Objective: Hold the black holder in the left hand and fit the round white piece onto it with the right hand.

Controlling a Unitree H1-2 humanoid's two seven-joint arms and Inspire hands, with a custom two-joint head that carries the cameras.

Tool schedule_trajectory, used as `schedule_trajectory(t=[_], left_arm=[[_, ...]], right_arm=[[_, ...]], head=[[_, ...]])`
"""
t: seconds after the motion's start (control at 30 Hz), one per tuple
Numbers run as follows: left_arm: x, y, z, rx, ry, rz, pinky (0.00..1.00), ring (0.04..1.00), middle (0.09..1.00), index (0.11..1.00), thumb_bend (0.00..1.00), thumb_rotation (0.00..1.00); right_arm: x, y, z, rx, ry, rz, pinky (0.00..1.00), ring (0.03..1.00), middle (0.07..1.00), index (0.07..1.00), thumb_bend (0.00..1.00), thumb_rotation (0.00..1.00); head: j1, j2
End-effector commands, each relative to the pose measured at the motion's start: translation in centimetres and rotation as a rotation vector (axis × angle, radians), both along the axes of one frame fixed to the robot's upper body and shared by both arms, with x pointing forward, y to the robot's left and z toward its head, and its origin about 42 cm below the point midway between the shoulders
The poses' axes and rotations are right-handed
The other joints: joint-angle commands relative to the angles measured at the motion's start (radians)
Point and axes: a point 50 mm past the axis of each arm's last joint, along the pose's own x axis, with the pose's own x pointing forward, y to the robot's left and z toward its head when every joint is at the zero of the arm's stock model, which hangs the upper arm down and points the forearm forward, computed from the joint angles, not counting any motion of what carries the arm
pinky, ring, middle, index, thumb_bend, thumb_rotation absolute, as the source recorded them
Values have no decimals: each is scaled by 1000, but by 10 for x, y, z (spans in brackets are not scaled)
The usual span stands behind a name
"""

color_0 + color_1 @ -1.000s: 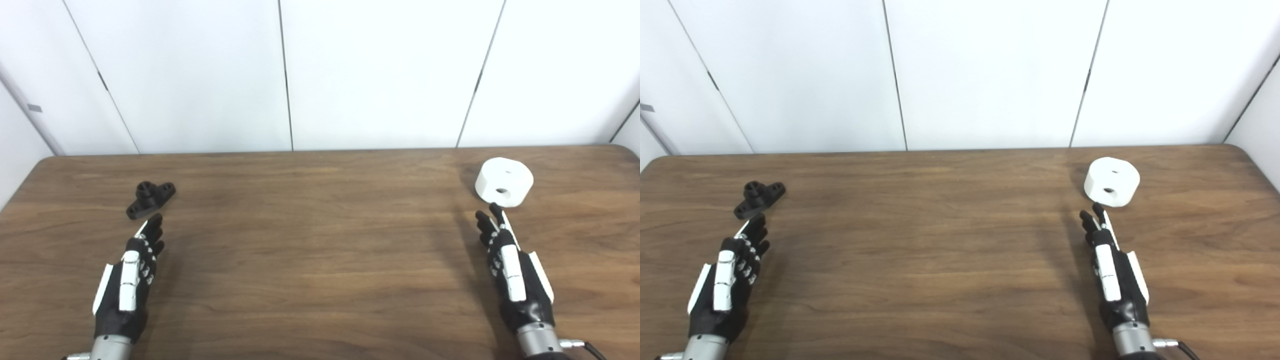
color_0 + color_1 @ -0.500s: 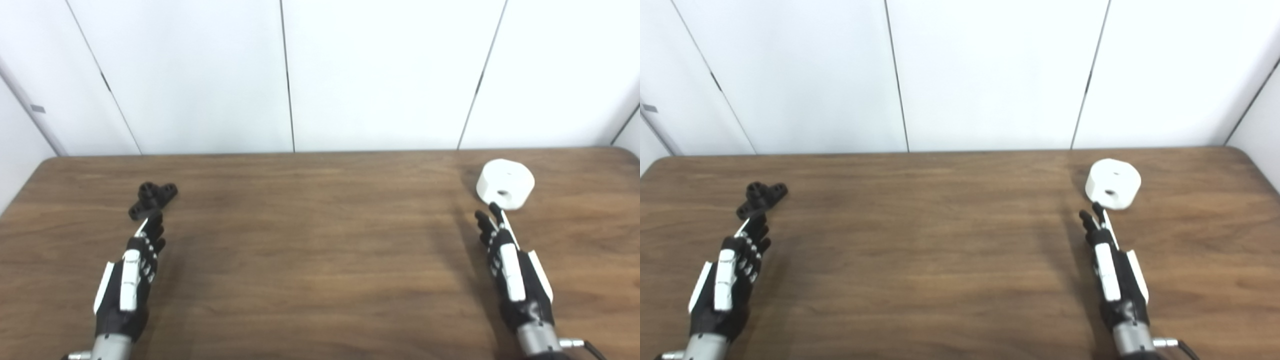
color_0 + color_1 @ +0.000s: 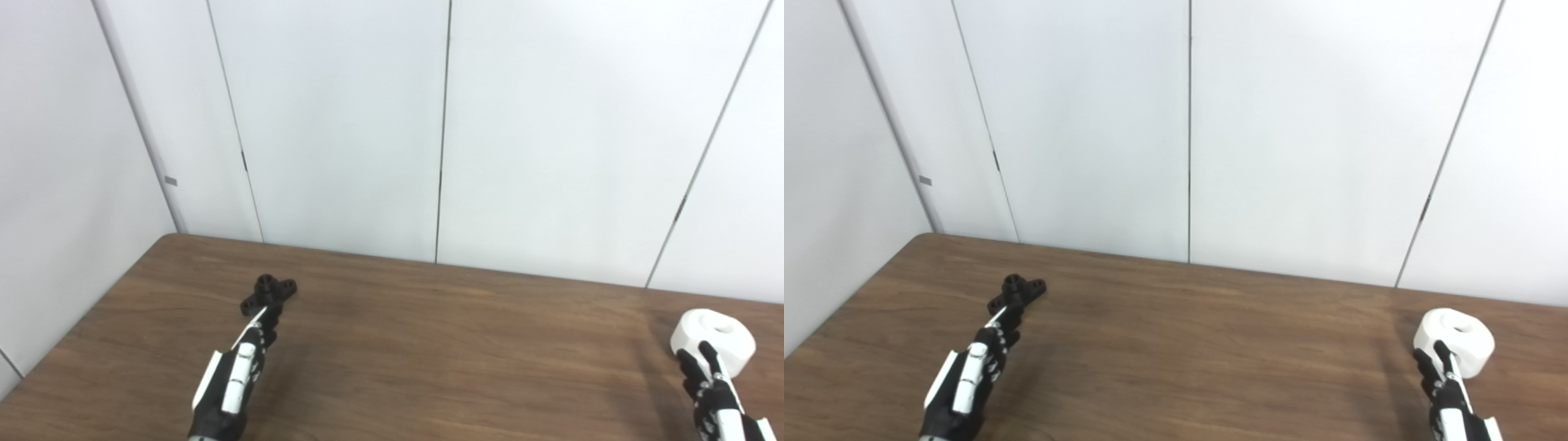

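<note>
Now your left hand [image 3: 236,376] lies stretched forward over the bench [image 3: 441,343], fingers extended and holding nothing, their tips at the near end of the black holder [image 3: 269,294]; you cannot tell whether they touch it. Your right hand [image 3: 1448,398] is partly cut off at the frame's bottom edge, fingers apart and empty, reaching just short of the round white piece [image 3: 1458,334], which sits on the bench's far right, well apart from the holder.
</note>
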Motion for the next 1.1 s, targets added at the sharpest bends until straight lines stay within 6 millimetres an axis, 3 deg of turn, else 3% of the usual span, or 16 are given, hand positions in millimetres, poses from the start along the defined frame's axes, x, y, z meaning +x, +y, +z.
schedule_trajectory(t=[0.0,0.2,0.77,1.07], left_arm=[[-8,-19,-26,-40,50,0,1000,998,964,922,529,1000],[-7,-24,-27,-41,47,-5,1000,1000,986,948,525,1000],[-4,-44,-17,-35,57,12,1000,1000,995,949,547,1000],[-2,-48,-14,-19,57,20,1000,1000,994,938,547,992]], right_arm=[[-23,-9,-41,18,128,-24,1000,981,945,1000,527,1000],[-23,-11,-40,45,128,-13,1000,1000,968,1000,507,1000],[-23,-26,-31,43,124,16,1000,1000,992,1000,512,1000],[-23,-30,-30,39,124,24,1000,1000,987,1000,533,1000]], head=[[6,-1],[22,7],[95,75],[93,82]])
